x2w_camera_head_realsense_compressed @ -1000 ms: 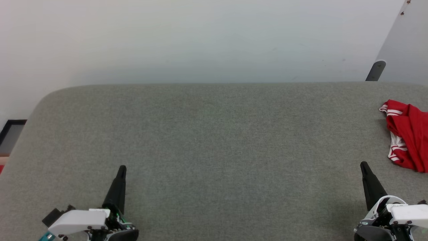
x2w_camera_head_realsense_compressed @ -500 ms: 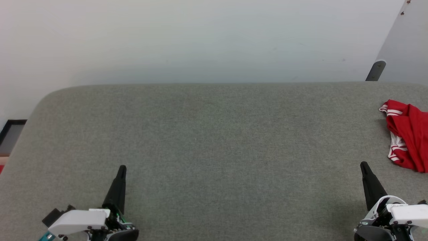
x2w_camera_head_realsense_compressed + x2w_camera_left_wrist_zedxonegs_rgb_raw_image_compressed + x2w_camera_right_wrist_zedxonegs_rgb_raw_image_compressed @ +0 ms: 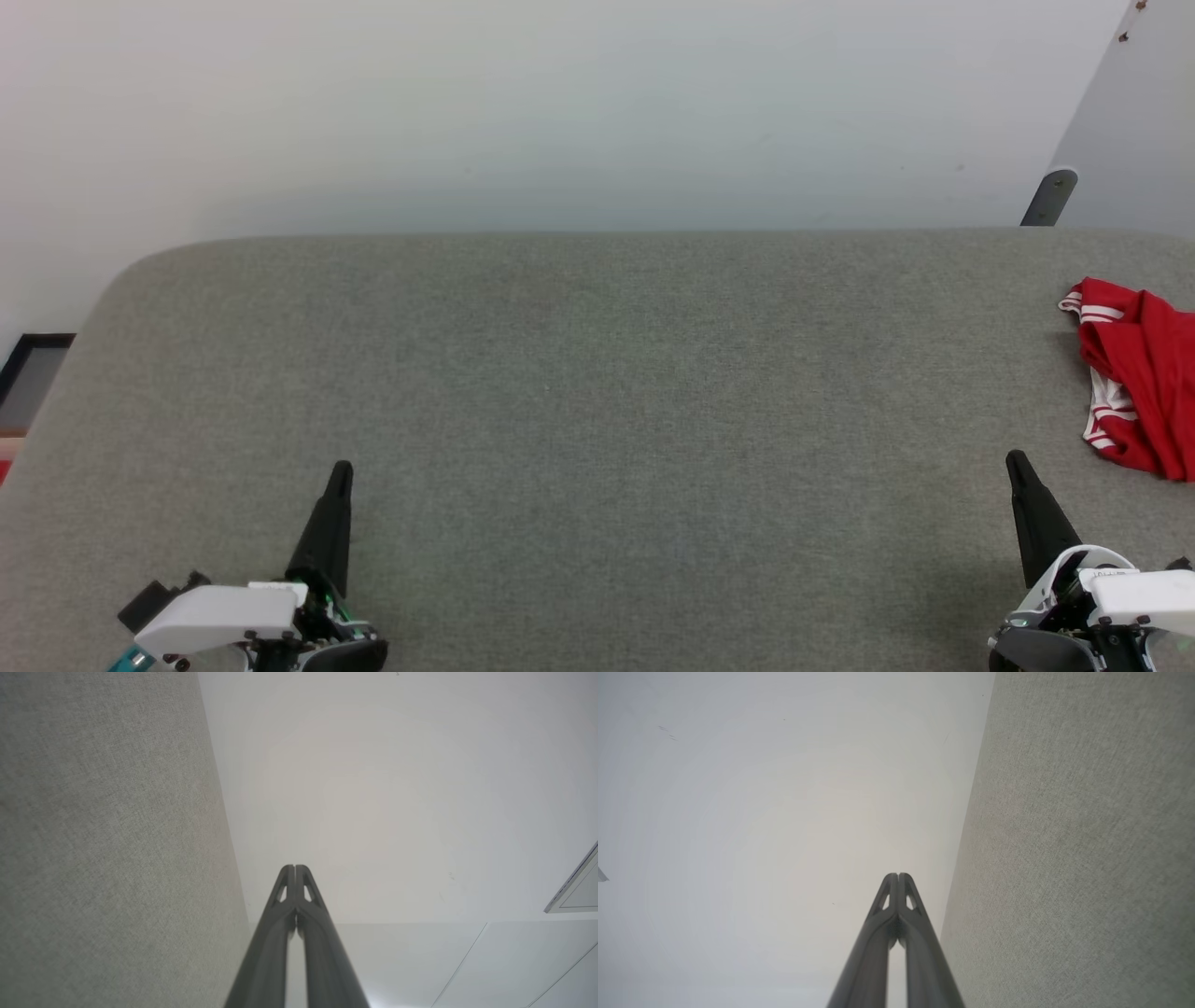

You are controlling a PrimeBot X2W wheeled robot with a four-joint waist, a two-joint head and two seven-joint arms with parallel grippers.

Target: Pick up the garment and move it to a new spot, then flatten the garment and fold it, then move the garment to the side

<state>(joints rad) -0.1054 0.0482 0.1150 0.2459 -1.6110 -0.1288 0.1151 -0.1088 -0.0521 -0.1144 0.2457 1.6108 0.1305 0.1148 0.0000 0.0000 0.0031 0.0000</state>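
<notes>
Your right gripper (image 3: 1018,464) sat at the near right of the grey padded table (image 3: 597,392), its two dark fingers pressed together on nothing, tips pointing away from you. Your left gripper (image 3: 341,471) matched it at the near left, equally closed and empty. The garment (image 3: 1134,373) lay bunched at the table's far right edge, partly cut off by the head view, just beyond and to the right of your right gripper. Its heap ran roughly front to back. Your right arm was plainly the nearer one for the pickup.
</notes>
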